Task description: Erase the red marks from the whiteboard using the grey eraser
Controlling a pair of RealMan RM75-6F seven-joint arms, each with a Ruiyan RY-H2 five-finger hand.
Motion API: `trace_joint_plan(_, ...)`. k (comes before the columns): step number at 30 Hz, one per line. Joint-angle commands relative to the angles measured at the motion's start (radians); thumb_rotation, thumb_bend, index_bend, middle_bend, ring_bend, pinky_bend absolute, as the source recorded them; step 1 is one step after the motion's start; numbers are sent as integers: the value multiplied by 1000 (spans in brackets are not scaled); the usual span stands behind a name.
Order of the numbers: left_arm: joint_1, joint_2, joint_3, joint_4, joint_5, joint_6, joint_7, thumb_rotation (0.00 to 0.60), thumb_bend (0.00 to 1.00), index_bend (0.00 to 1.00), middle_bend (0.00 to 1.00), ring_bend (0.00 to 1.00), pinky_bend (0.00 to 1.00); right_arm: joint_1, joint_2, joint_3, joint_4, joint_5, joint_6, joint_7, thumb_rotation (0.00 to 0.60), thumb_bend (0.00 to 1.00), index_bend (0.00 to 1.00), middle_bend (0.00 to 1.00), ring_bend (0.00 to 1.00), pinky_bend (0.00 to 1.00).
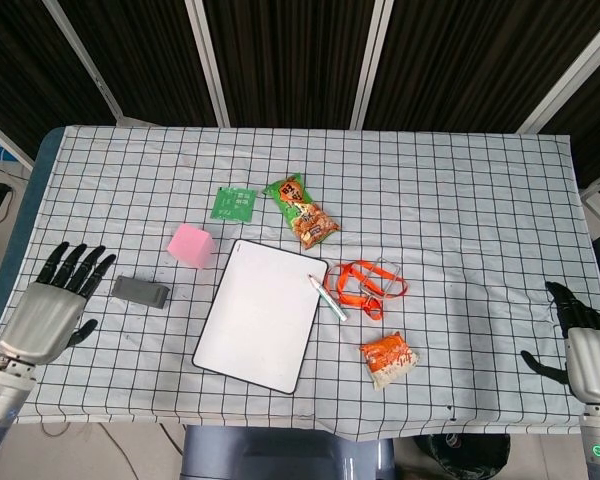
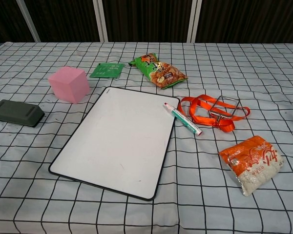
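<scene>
The whiteboard [image 1: 262,313] [image 2: 119,139] lies flat near the table's front middle, its surface plain white with no red marks visible. The grey eraser [image 1: 140,291] [image 2: 17,112] lies on the cloth to the board's left, with nothing touching it. My left hand [image 1: 52,306] hovers at the table's left edge, left of the eraser, open with fingers spread and empty. My right hand [image 1: 580,340] is at the far right edge, open and empty. Neither hand shows in the chest view.
A pink cube [image 1: 191,246] stands just beyond the eraser. A green packet [image 1: 233,204], a snack bag [image 1: 301,212], a marker pen [image 1: 327,297], an orange lanyard [image 1: 368,285] and an orange noodle pack [image 1: 388,358] lie around the board.
</scene>
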Motion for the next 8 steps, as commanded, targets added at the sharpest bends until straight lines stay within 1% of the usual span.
trace_joint_plan(1,82,21,33,58,72,61,-118,600,153,0,22,0,0,0,0,0,0,0,0,2,600,221,7,129,206,224)
trace_joint_plan(4,113,14,28,103,87,83,-184,600,151,0,20,0,0,0,1,-1,0,-2,1,1,600,221,7,129,206,224)
trace_joint_plan(8,129,7,17,143,97,75,-237,600,151,0,20,0,0,-1,1,-2,0,-4,1,3,600,221,7,129,206,224)
